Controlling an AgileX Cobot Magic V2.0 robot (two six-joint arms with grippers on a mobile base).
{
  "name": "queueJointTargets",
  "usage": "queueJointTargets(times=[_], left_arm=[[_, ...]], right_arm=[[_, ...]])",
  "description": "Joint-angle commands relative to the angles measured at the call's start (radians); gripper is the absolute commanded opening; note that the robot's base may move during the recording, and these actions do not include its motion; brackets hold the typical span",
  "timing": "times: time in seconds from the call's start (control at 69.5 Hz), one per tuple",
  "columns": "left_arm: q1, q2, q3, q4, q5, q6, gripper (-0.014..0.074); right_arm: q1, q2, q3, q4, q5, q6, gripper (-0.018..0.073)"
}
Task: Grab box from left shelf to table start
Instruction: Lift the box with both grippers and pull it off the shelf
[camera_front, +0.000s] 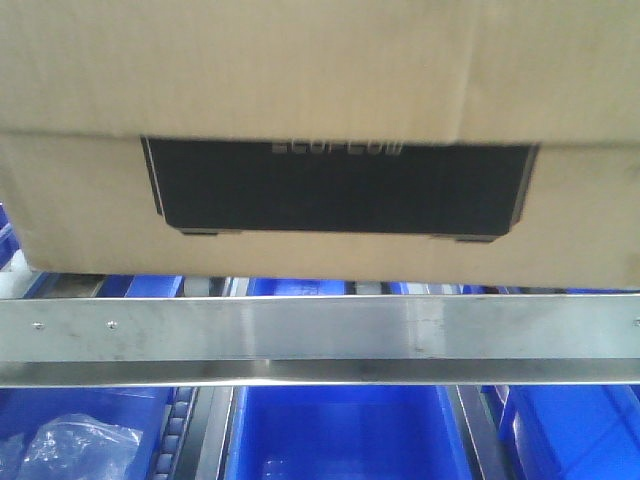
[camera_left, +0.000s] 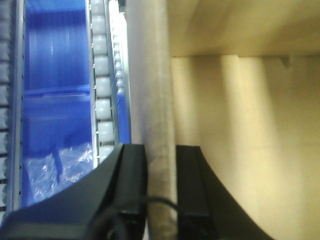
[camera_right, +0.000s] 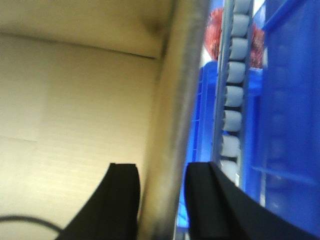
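The box lies with its lower edge just above the rail of the left shelf; I judge my tools are set at the upper edges of its left and right side walls for purchase. Left tool: fingers narrowly apart, a grey-beige band filling the gap, cardboard alongside. Right tool: same, though the strip there looks shinier. It is carton edge, but I cannot tell whether either tool pinches it. Box top and sides cut off; lettering blurred. Blue bins and rollers below. Bench not in view.
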Motion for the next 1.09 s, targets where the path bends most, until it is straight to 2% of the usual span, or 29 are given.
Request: queueJointTargets(times=[0.0, 0.158, 0.302, 0.561, 0.748, 1.079], left_arm=[[-0.025, -0.098, -0.041, -0.064, -0.064, 0.008, -0.0096], [-0.042, -0.119, -0.041, -0.058, 0.014, 0.007, -0.0096], [-0.044, -0.127, -0.041, -0.028, 0.07, -0.075, -0.0096], [-0.059, -0.179, -0.029, -0.016, 0.1, -0.079, -0.0096], [-0.093, -0.242, 0.077, -0.012, 0.071, -0.09, -0.0096], [-0.151, -0.414, 0.367, 0.004, -0.083, -0.121, -0.0096]], right_arm=[[-0.001, -0.085, -0.038, -0.013, -0.066, 0.016, 0.006], [0.026, -0.13, -0.038, -0.012, -0.026, 0.017, 0.006], [0.064, -0.164, -0.022, -0.014, -0.016, 0.017, 0.006], [0.068, -0.265, 0.158, -0.018, -0.053, 0.017, 0.006], [0.068, -0.367, 0.303, -0.018, -0.1, 0.017, 0.006], [0.068, -0.56, 0.445, -0.013, -0.097, 0.017, 0.006]])
